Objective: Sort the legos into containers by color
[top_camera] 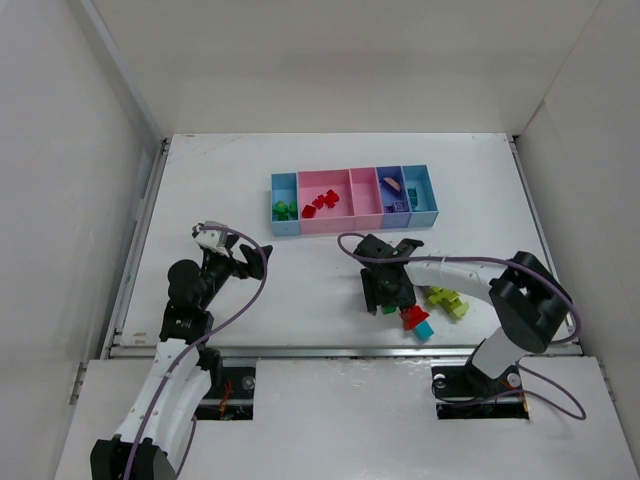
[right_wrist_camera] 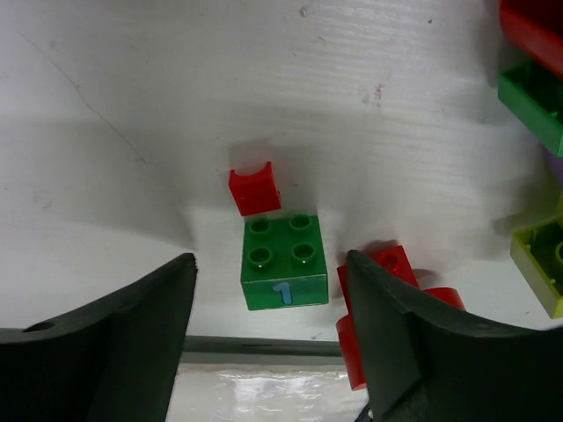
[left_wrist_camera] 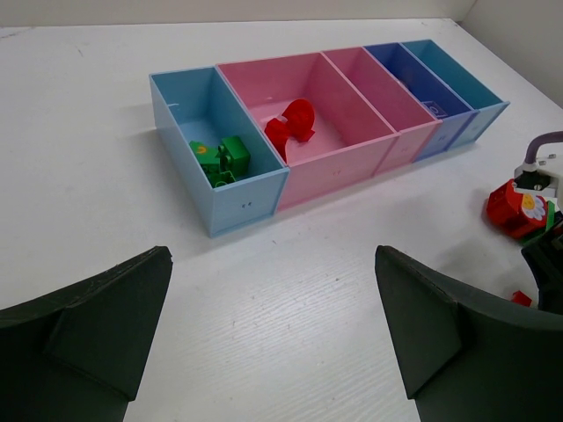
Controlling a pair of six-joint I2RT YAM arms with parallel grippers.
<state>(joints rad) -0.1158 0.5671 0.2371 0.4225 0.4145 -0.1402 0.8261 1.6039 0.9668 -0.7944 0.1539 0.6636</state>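
Now, square up on the green brick [right_wrist_camera: 283, 261]

Right gripper [right_wrist_camera: 271, 268] stands spread astride the brick on the table [right_wrist_camera: 132, 88]; close squarely on its sides, avoiding the red piece [right_wrist_camera: 254, 189] just beside it. Left gripper [left_wrist_camera: 273, 325] spread, empty

white table [top_camera: 300, 285] carries 5 joined containers [top_camera: 367, 203] and loose legos [top_camera: 447, 300].

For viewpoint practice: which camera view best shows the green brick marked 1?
Right wrist: the green brick sits close up, studs and numeral clear. Top view shows only a green sliver; left wrist, nothing identifiable.
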